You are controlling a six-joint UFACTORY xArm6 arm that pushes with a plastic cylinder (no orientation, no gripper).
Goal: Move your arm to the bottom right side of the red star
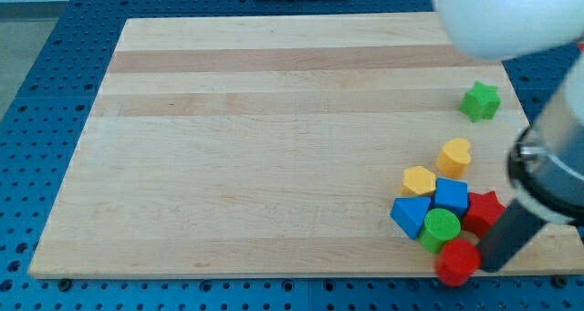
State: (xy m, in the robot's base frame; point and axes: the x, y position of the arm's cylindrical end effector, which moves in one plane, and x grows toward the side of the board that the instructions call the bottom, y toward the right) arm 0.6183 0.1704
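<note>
The red star (484, 211) lies near the board's right edge, in a tight cluster of blocks at the view's lower right. My tip (490, 267) is just below the red star, slightly to its right, and beside the right side of a red rounded block (456, 262). The dark rod slants up to the right from the tip and covers the star's lower right edge. A blue cube (451, 195) touches the star on its left. A green cylinder (442, 227) sits below the cube.
A blue triangle (410, 215), a yellow pentagon-like block (419, 180) and a yellow heart (453, 155) make up the rest of the cluster. A green star (480, 101) lies apart, higher up. The wooden board (255, 147) ends just below my tip. The arm's white body fills the upper right.
</note>
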